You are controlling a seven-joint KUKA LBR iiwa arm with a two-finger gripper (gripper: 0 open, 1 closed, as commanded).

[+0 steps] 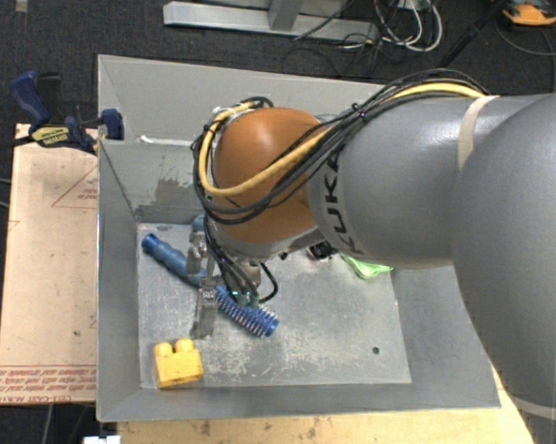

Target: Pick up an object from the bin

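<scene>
The claw (203, 317) hangs beneath the orange wrist cover (262, 183), its tip at the middle of 1 blue brush (244, 313). I cannot tell whether the claw is apart or together. The brush lies slantwise on the scuffed floor of the grey bin (116, 282), its handle end close to the left wall. Below-left of the brush, apart from it, 1 yellow block (177, 363) sits near the front wall. Right of the brush, a green thing (364, 267) peeks from under the arm. Below it, the floor lies open to the right wall.
</scene>
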